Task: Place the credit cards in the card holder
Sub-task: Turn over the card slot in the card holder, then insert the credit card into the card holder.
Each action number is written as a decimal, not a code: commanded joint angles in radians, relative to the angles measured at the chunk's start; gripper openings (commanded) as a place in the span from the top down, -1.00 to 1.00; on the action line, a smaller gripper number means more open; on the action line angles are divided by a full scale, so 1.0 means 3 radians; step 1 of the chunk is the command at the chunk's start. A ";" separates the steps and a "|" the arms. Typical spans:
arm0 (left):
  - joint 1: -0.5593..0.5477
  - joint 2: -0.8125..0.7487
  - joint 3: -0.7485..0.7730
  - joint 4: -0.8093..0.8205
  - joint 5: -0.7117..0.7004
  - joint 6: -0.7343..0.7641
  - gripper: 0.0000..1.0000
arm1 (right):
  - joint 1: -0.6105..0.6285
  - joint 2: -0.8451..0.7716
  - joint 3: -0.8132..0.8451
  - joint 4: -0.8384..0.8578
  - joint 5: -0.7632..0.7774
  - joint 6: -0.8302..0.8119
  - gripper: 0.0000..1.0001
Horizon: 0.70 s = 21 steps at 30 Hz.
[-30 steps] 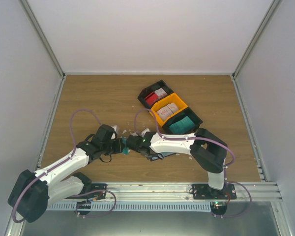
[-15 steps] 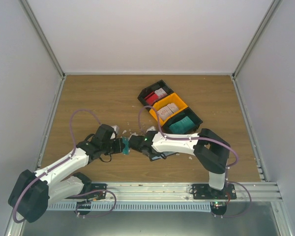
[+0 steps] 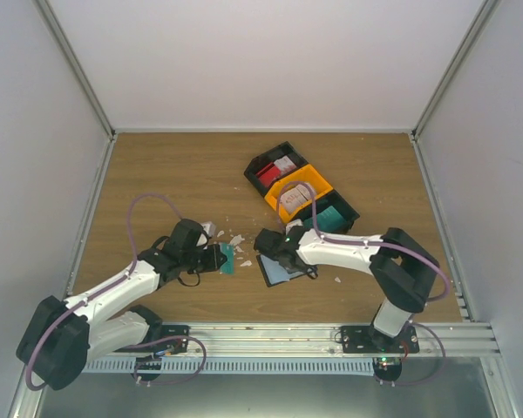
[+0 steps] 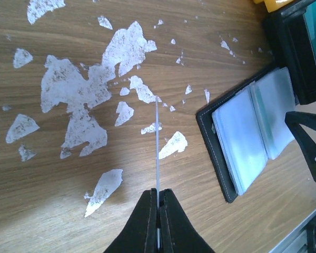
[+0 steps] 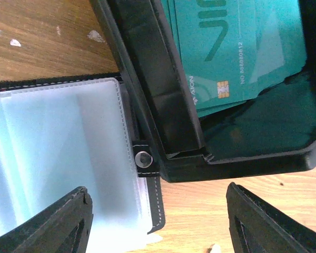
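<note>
Now my right claw (image 5: 158, 192) has pulled back from my left claw (image 4: 158, 194) and hangs wide apart over the open card holder (image 3: 277, 268). My left claw is pinched on a teal credit card (image 4: 157, 142) near it. I should tilt the card flat and slide slowly.

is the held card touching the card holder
Apart. The left wrist view shows wood between the card, pinched in the left gripper, and the open card holder.

Wooden table (image 3: 157, 165) carries card holder (image 4: 237, 142), 3 bins (image 3: 264, 158), white flakes (image 4: 73, 100).
</note>
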State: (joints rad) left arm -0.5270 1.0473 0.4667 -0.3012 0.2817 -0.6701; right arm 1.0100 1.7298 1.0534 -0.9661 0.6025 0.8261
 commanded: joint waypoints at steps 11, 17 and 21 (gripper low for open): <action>0.0018 0.0042 -0.0001 0.0532 0.0520 -0.0093 1.00 | -0.0761 -0.1055 -0.1156 0.1763 -0.1532 -0.0492 -0.23; 0.0009 -0.0020 -0.0108 0.0917 0.0715 -0.0382 1.00 | -0.1183 -0.1273 -0.1509 0.2329 -0.2064 -0.0646 -0.12; -0.0019 0.0021 -0.0251 0.1334 0.0819 -0.0609 1.00 | -0.1328 -0.1265 -0.1592 0.2360 -0.2252 -0.0697 -0.12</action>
State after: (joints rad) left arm -0.5274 1.0554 0.4335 -0.0811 0.4740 -0.7746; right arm 0.6456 1.3613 0.6010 -0.3431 0.0280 0.6518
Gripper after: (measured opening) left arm 0.009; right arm 0.560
